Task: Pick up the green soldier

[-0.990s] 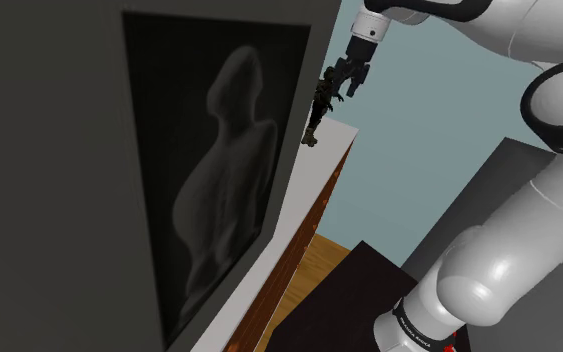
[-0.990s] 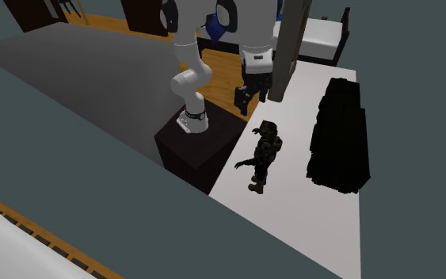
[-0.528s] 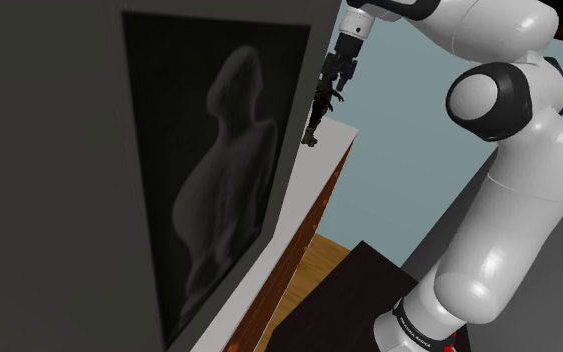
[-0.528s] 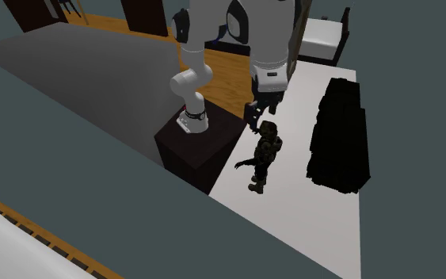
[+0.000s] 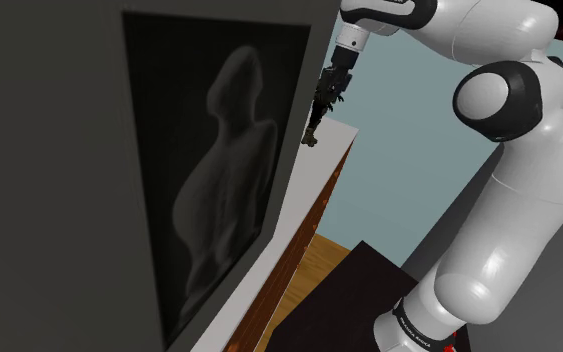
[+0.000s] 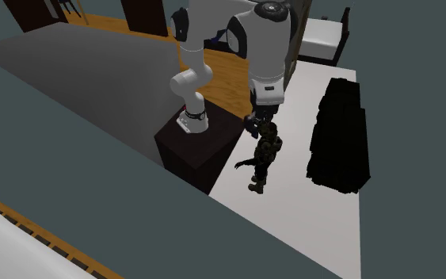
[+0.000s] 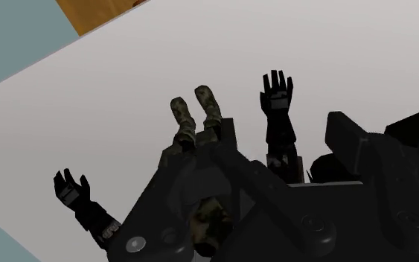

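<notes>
1. Your gripper (image 6: 254, 125) sits right at the head of the soldier (image 6: 262, 162). In the wrist view its jaws stand apart, with the camouflaged body under the left one.
2. You cannot tell whether they touch it.
3. The soldier stands upright on the white table (image 6: 292, 218), arms spread, near the edge beside the dark stand (image 6: 183, 150).

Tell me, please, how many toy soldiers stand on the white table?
1. The soldier stands upright on the white table, just below the claw, with a black block beside it but apart. The block could hide something behind it.
</notes>
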`<act>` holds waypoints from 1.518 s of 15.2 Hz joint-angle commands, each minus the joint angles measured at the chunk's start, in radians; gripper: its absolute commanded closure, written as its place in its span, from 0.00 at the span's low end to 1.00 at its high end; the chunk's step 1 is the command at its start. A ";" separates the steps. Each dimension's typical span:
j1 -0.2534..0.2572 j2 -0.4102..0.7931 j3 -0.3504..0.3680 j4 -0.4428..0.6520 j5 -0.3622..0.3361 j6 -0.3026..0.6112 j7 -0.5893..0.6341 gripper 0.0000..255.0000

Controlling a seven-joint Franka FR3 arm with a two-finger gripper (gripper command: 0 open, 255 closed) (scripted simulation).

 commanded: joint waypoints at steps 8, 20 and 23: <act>0.001 -0.002 0.000 -0.004 -0.001 0.003 0.000 1.00; -0.028 0.078 -0.007 0.257 0.031 -0.184 0.003 1.00; -0.043 0.113 -0.008 0.350 0.046 -0.243 0.004 1.00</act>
